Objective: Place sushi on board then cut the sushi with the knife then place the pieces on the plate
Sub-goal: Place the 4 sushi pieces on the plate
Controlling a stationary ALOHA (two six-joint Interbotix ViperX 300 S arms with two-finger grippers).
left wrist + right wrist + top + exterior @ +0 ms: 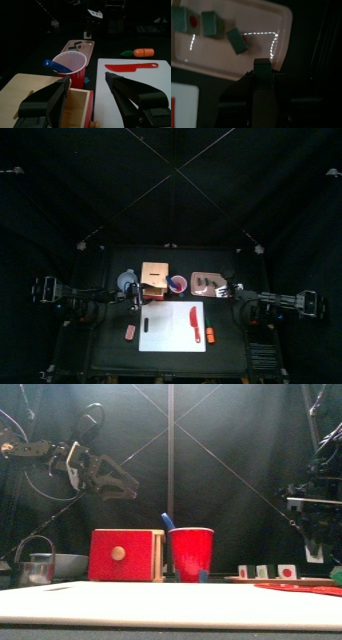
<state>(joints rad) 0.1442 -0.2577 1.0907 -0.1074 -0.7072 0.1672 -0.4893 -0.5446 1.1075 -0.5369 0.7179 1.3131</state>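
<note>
step: looks like the last one to me, getting the pieces onto the tray. The cutting seems done, since the sushi is in separate blocks.
sushi (214, 25): four dark green blocks, three lying a bit apart from each other on the tray (261, 20) and one in the right gripper. None on the board that I can see.
tray: back right of the worktop (100, 343), just beside the cup (191, 552).
board (167, 336): front middle, holding only the knife (195, 320), which lies flat on the board's right half.
right gripper (261, 65): up off the worktop by the tray's right edge, holding a block. Jaws partly open.
left gripper (87, 82): hanging high above the box (127, 554), jaws spread wide, empty.
other stuff: a blue knife (168, 521) stands in the cup, the box is just left of the cup, and a carrot (210, 335) lies just off the board's right edge.
next move: if four blocks is the whole roll, I'd say there's nothing left to carry after this one. The right arm only needs to set its block down on the tray. Can't rule out a piece hidden somewhere, so I'd check the board first.
</note>
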